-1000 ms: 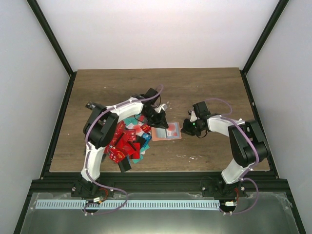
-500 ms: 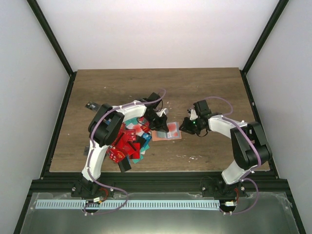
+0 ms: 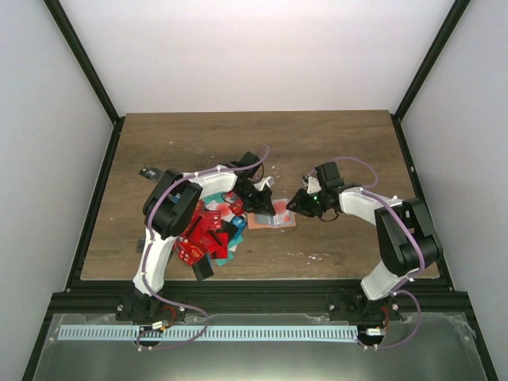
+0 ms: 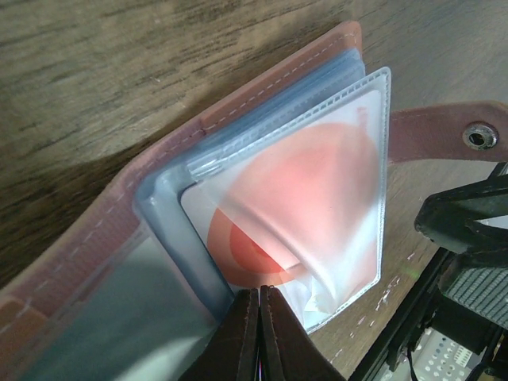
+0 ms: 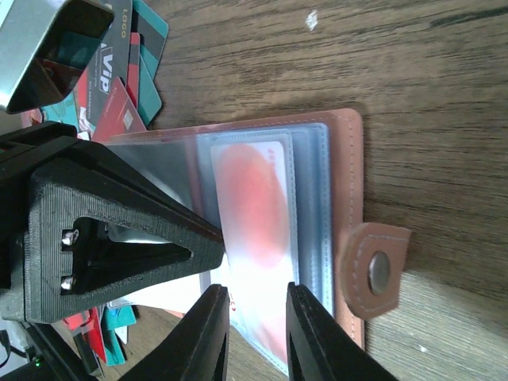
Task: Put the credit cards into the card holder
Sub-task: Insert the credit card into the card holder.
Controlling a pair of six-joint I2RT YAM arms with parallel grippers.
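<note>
Card holder: the card holder (image 3: 271, 217) is laid open on the bench (image 3: 341, 143), between the two end effectors and just right of the card pile; its salmon-pink cover is turned down and its clear sleeves are fanned upward.
Snap tab: a leather tab with a metal snap (image 5: 373, 270) is seen sticking out from the holder's far edge, flat on the wood.
Loaded card: a white card with a red spot (image 4: 302, 206) is seated inside the top clear sleeve (image 4: 349, 119); the plastic over it is buckled near one corner.
Credit cards: the remaining credit cards (image 3: 208, 232), mostly red with some teal, are heaped loosely under the left arm, beside the holder's left edge.
Left end effector: the left end effector (image 4: 255, 294) is pressed fully together, its tips set at the near edge of the top sleeve; whether plastic is pinched between them cannot be told.
Right end effector: the right end effector (image 5: 258, 290) is held narrowly parted, its fingers poised over the sleeve's edge opposite the left one, the white card being visible in the gap.
</note>
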